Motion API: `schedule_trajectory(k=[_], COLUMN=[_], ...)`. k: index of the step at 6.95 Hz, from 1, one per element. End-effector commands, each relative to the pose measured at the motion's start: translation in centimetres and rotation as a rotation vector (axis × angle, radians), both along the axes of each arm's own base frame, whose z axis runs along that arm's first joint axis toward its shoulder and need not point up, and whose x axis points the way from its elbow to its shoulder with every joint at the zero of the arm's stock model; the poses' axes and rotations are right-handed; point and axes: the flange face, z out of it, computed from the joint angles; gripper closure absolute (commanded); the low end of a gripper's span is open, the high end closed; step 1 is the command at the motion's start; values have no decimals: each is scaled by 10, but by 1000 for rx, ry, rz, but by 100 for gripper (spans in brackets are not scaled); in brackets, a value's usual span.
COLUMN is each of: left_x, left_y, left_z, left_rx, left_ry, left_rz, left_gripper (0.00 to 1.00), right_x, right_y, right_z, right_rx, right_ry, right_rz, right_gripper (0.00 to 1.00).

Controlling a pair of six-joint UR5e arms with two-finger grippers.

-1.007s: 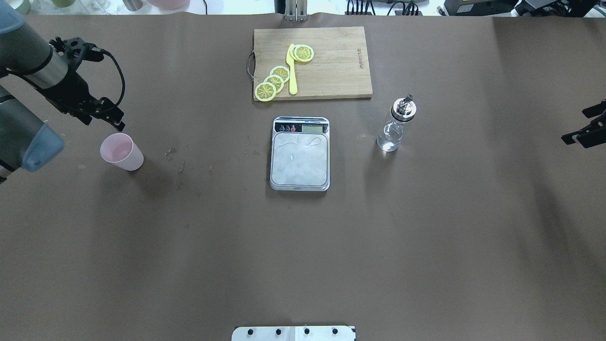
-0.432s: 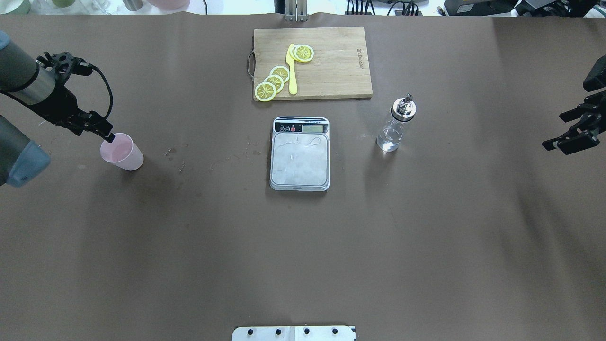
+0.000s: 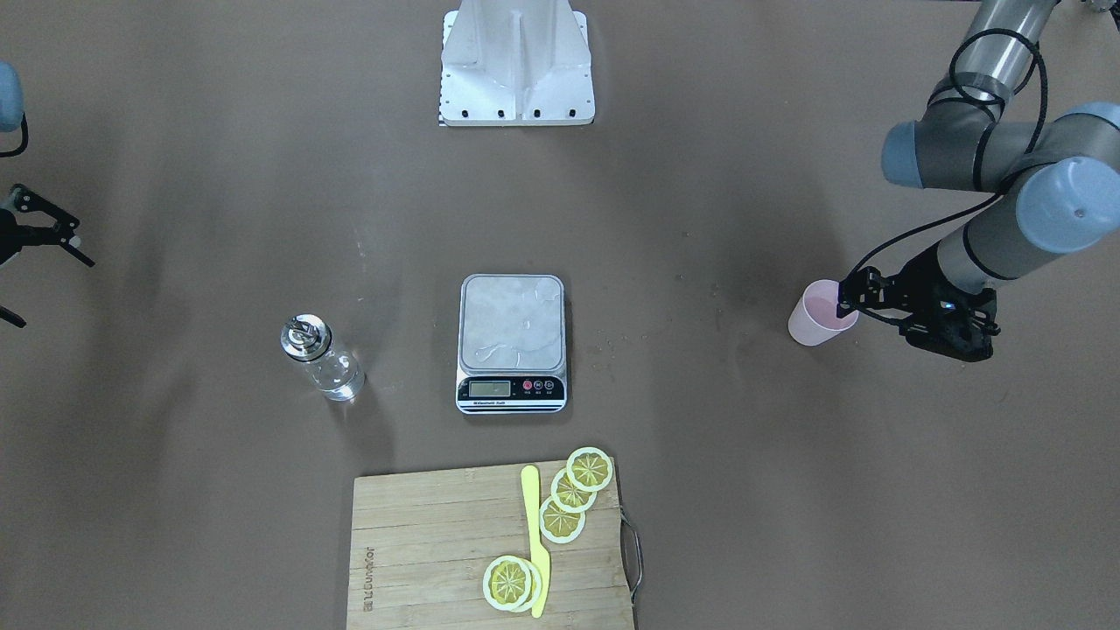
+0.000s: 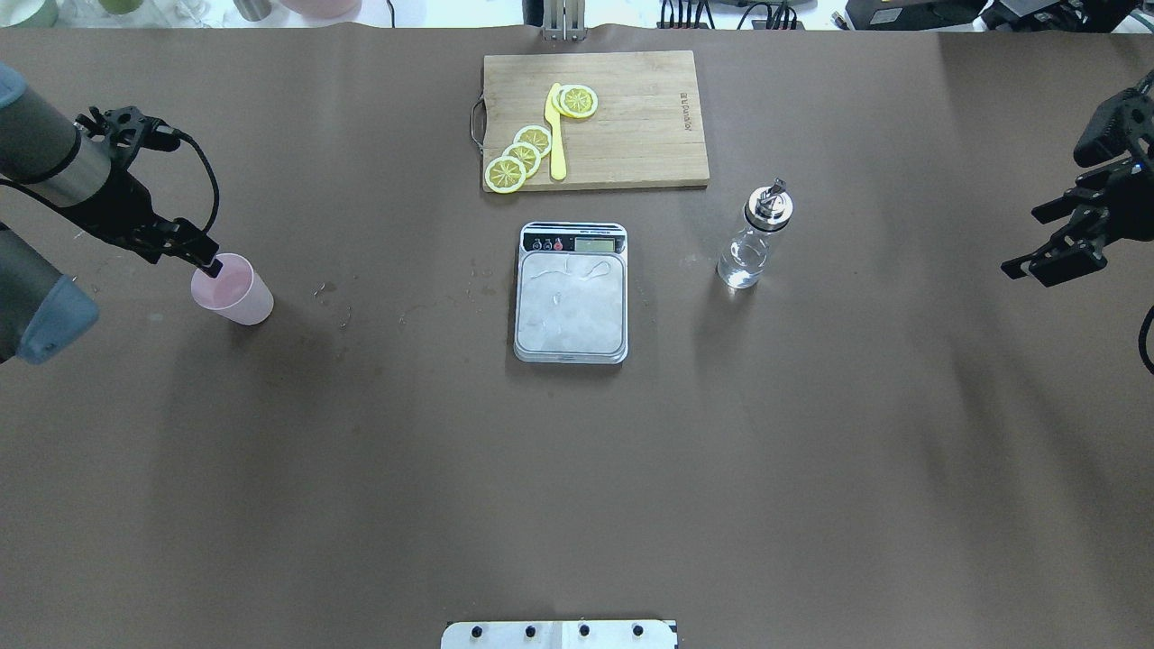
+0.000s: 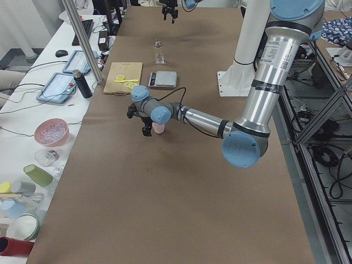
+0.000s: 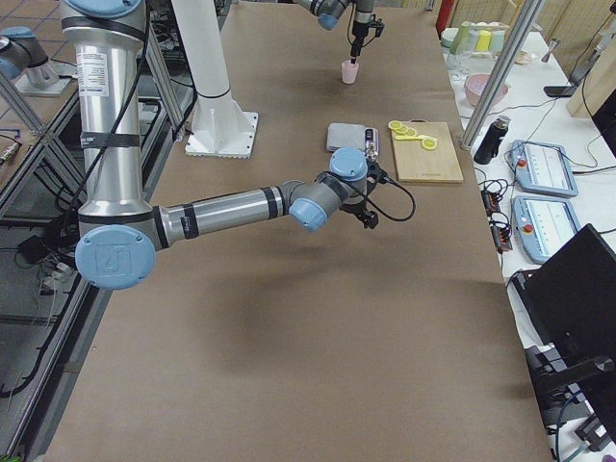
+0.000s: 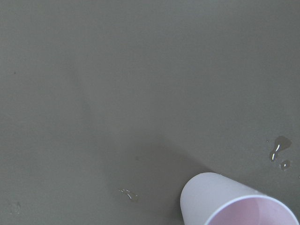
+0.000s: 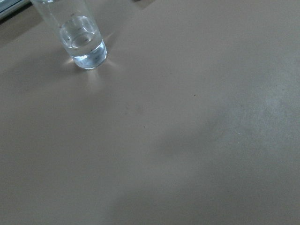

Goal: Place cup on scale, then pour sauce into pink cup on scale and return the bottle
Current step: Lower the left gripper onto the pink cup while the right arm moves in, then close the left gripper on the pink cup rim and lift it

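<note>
— Brown paper over the whole tabletop (image 4: 577,469), and the scale (image 4: 571,302) sits dead centre, display strip towards the far side. Smears show on its steel platform.

— Where's the cup (image 4: 233,290)?

— Upright on the tabletop, well off to the robot's left of the scale. A few wet spots (image 4: 329,290) lie between the two.

— And the left claw (image 4: 194,255)?

— Right at the cup! Its fingers stand apart, one tip (image 4: 214,265) at the rim on the arm's side. The cup's base is down on the paper.

— The bottle (image 4: 755,239)?

— Standing on the other side of the scale, near it but not touching, metal pourer cap on top. There's a low pool of clear sauce (image 8: 84,44) in the bottom of the glass.

— Right claw (image 4: 1028,245)?

— Far out at the tabletop's right edge, fingers spread wide and holding nothing, well apart from the bottle.

— Anything else out there?

— A wooden cutting board (image 4: 631,126) beyond the scale, with lemon slices (image 4: 526,153) and a yellow knife (image 4: 555,135) lying on it.
</note>
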Motion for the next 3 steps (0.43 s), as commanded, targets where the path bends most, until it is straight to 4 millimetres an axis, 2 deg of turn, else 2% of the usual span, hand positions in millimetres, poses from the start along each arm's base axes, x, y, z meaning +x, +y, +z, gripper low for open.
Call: schedule_trajectory(k=[1, 3], left_x=[2, 6], left_y=[0, 1], left_z=[0, 3], left_rx=[-2, -2], left_ry=[-1, -9], left_rz=[0, 3], left_gripper=[20, 42], right_x=[-13, -21], right_y=[-4, -8], right_z=[-11, -17], right_rx=[7, -2], right_ry=[-9, -17], right_rz=[-9, -9], right_gripper=[0, 0])
